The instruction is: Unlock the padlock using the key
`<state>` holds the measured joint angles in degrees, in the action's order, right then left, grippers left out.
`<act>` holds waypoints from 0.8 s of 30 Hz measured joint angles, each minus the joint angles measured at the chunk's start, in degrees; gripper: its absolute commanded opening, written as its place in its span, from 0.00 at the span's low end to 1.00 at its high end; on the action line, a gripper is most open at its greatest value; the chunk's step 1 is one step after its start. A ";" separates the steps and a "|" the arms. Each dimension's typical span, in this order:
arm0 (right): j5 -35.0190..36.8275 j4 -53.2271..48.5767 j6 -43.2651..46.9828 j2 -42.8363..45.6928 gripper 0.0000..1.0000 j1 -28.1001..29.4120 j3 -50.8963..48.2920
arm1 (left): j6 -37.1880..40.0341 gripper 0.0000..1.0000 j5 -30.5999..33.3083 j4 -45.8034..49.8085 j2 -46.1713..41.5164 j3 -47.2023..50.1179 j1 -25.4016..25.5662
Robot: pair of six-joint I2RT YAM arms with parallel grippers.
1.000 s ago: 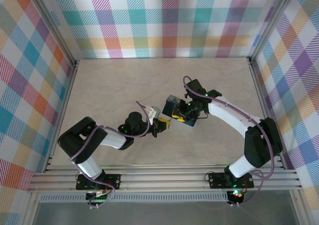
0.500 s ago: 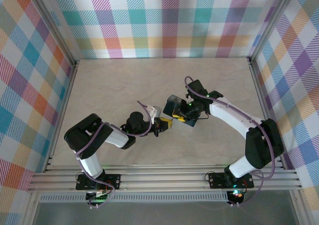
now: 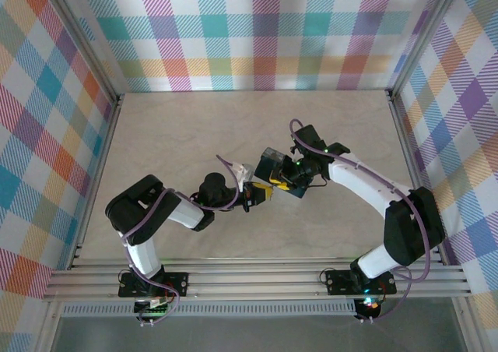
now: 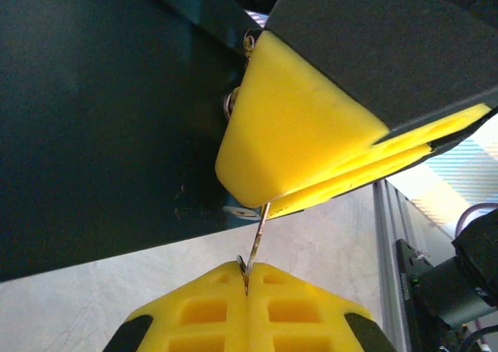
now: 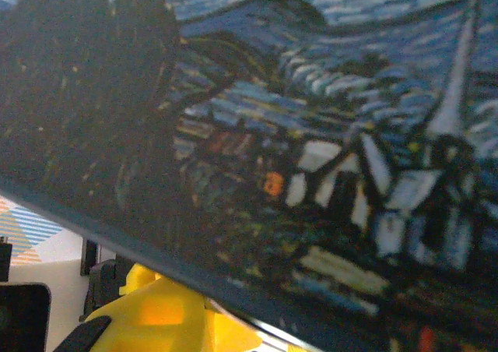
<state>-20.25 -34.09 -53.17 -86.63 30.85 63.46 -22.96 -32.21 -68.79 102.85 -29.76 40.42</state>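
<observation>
On the left, the left pincer is seen closed tight, its two yellow fingers pressed together on the shank of a thin metal key. The key is held upright and slightly tilted, with its blade pointed away from the pincer's tips. From above, this pincer is shown raised over the pale table, just short of the other arm's tips.

Directly ahead of the left pincer's tips, the key's far end is met by the padlock. Only a small bluish metal bit of it and a silver stud higher up can be made out. The rest is hidden behind the yellow pad beside it, so whether the key is seated cannot be told.

On the right, the right pincer is seen with its yellow fingers drawn nearly together, only a narrow slit being left between them. They appear to be clamped on the padlock, though the grip itself is hidden.

Pressed against the far side of those fingers, a printed box with a blue swirling-sky picture is held tilted off the table. Below its edge, the right pincer's own yellow fingers are glimpsed.
</observation>
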 measured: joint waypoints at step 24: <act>0.04 0.66 0.00 0.87 0.00 -0.85 -0.96 | -2.80 0.00 -1.40 -3.67 2.05 0.48 -0.44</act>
<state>-20.21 -33.43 -53.17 -85.76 30.00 62.50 -25.76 -33.61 -72.47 104.90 -29.28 39.99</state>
